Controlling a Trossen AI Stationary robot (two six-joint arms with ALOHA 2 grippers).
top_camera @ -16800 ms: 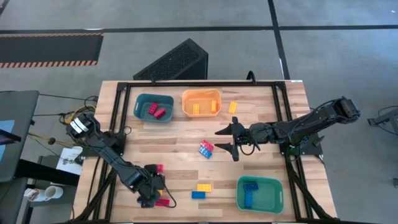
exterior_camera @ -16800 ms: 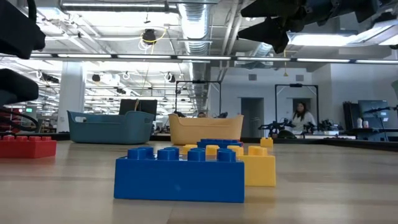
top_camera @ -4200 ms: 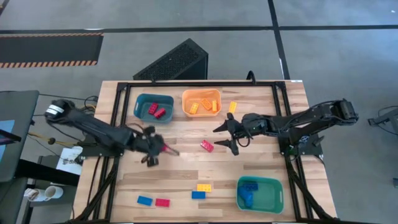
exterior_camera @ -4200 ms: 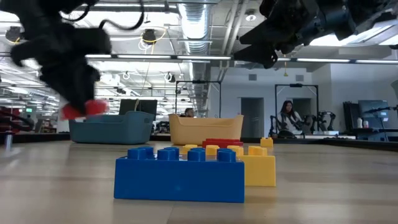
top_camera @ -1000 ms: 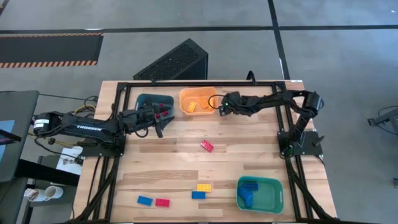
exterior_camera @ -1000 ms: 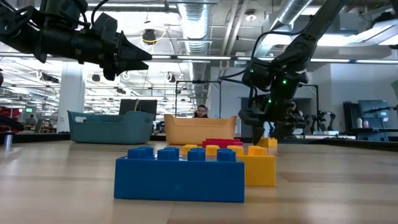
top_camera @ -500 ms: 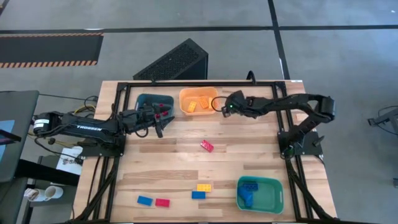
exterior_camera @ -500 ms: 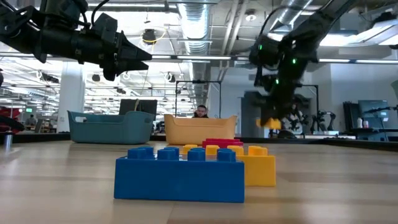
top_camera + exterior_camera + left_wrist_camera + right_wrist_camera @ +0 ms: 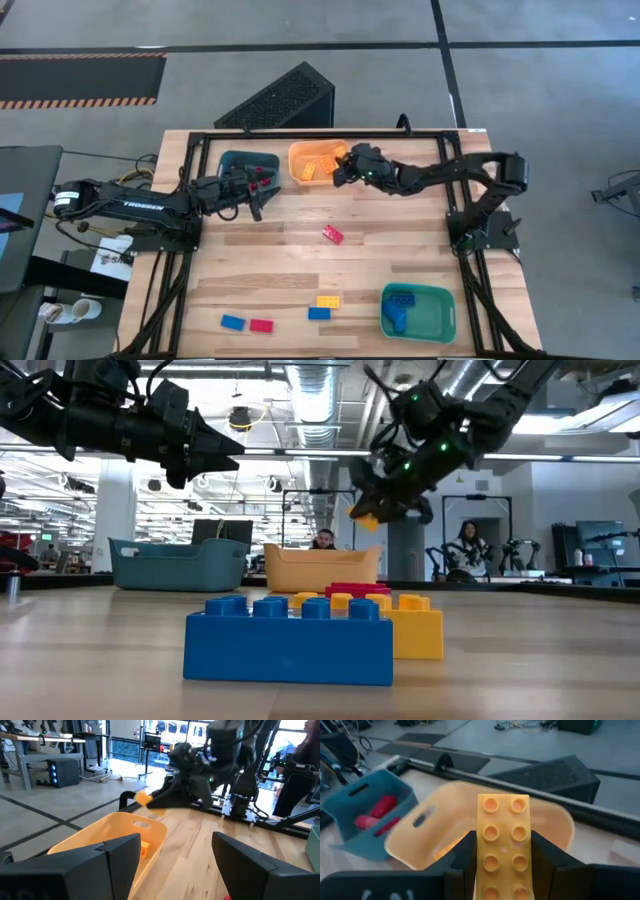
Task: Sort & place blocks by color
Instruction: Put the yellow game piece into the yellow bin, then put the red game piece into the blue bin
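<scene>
My right gripper [image 9: 341, 170] is shut on a yellow brick [image 9: 502, 840] above the right rim of the orange bin [image 9: 318, 163]; the brick also shows in the low view [image 9: 365, 517] and the left wrist view [image 9: 144, 798]. My left gripper [image 9: 254, 196] is open and empty beside the blue-grey bin [image 9: 248, 170], which holds red bricks. A red brick [image 9: 332, 234] lies mid-table. A yellow [image 9: 327, 301], two blue [image 9: 319, 313] [image 9: 233, 322] and a red brick [image 9: 261, 325] lie near the front edge. My right gripper pinches the yellow brick by its two long sides [image 9: 481, 851] between its two fingers [image 9: 462, 857], at the brick's near end. The fingers lie along the brick and come from the table's right. The brick is lifted clear, studs up, its free end over the orange bin.
A green bin [image 9: 440, 312] with blue bricks stands at the front right. The orange bin holds yellow bricks [image 9: 310, 172]. A black frame rail [image 9: 330, 134] runs along the far edge. People show in the room behind [image 9: 468, 550].
My right gripper has lifted the yellow brick off the table beside the orange bin and carried it up and toward the table's left, to above the bin's right rim. The brick is now clear of the table.
</scene>
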